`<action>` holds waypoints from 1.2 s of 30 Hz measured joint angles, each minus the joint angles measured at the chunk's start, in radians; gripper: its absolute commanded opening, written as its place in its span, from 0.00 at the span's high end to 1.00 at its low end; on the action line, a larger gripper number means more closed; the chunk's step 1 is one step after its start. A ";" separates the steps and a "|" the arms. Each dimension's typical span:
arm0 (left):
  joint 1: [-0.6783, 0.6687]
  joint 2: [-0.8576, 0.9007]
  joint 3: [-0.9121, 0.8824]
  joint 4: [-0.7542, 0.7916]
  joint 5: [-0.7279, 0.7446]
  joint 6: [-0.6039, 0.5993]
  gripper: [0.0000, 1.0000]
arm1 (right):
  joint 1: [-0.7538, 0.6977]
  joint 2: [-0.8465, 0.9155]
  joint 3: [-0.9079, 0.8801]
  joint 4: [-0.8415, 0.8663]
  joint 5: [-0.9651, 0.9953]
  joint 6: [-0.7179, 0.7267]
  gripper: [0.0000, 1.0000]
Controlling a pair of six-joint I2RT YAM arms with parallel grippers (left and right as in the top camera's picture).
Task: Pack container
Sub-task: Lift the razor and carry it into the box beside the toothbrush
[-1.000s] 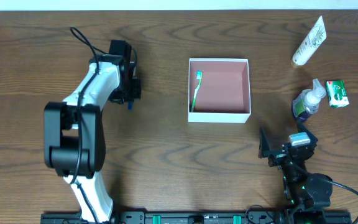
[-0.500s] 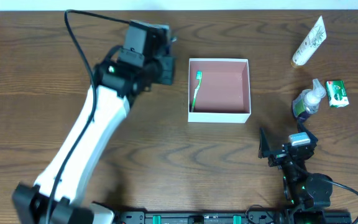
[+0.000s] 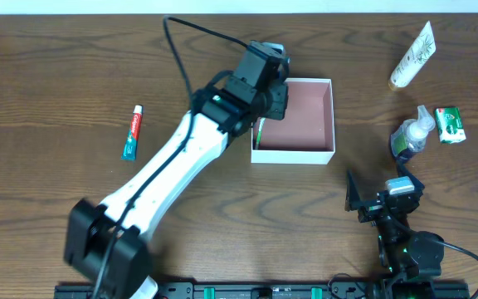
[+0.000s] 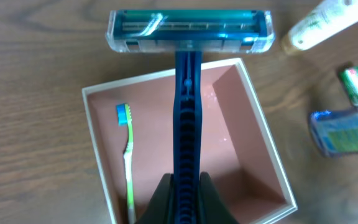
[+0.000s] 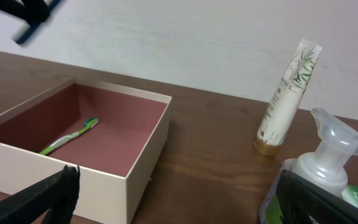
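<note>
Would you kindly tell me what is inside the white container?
A green toothbrush lies in the container along one wall. The razor held above hides a strip of the pink floor.

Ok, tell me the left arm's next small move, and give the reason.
Probably lower the razor straight down onto the bare pink floor of the container, to the right of the toothbrush. The left gripper is shut on the razor's handle and hangs above the open box, and that side of the floor shows nothing on it.
</note>
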 measured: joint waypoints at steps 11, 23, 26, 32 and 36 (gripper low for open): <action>-0.002 0.173 0.000 0.009 -0.067 -0.054 0.93 | 0.000 0.000 0.000 0.000 0.000 0.000 0.01; -0.003 0.245 0.000 -0.039 -0.074 -0.090 0.93 | 0.000 0.000 0.000 0.000 0.000 0.000 0.01; -0.004 0.260 0.000 -0.051 -0.074 -0.097 0.93 | 0.000 0.000 0.000 0.000 0.000 0.000 0.01; -0.007 0.265 0.000 -0.054 -0.074 -0.101 0.93 | 0.000 0.000 0.000 0.000 0.000 0.000 0.01; -0.011 0.266 0.000 -0.058 -0.074 -0.101 0.93 | 0.000 0.000 0.000 0.000 0.000 0.000 0.01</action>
